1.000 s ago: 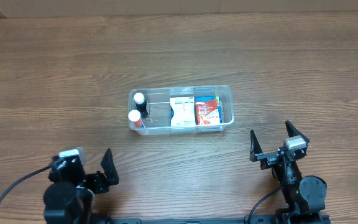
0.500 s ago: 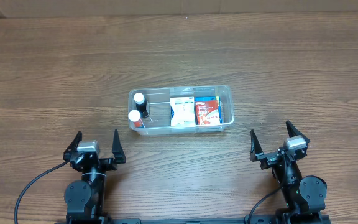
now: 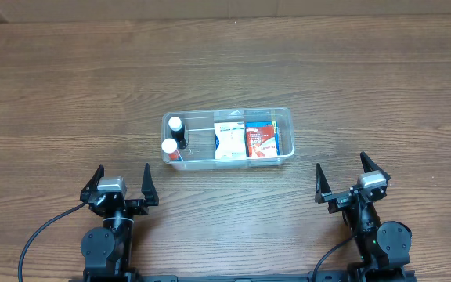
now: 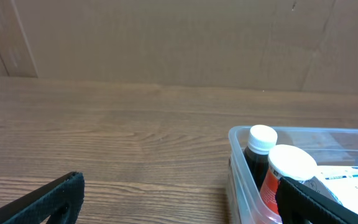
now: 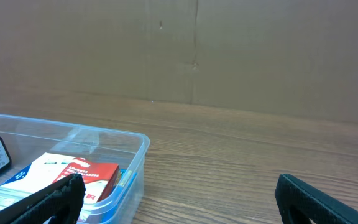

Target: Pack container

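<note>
Overhead, the container [image 3: 199, 145] is seen mid-table [image 3: 366, 70], at about 1 o'clock from the left gripper [image 3: 123, 169] and 11 o'clock from the right gripper [image 3: 340, 163], well apart from both. One container is counted, with two white-capped bottles [image 3: 176, 124] at its 9 o'clock end, and a white box [image 3: 229, 141] and a red box [image 3: 262, 141] toward 3 o'clock. Both grippers are held low near the 6 o'clock edge, fingers spread wide and empty, pointed toward 12 o'clock.

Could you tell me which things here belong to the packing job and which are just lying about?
Job: container; inside it, dark bottle, orange bottle, white box, red box.
Merely there: wooden table; cardboard wall.
</note>
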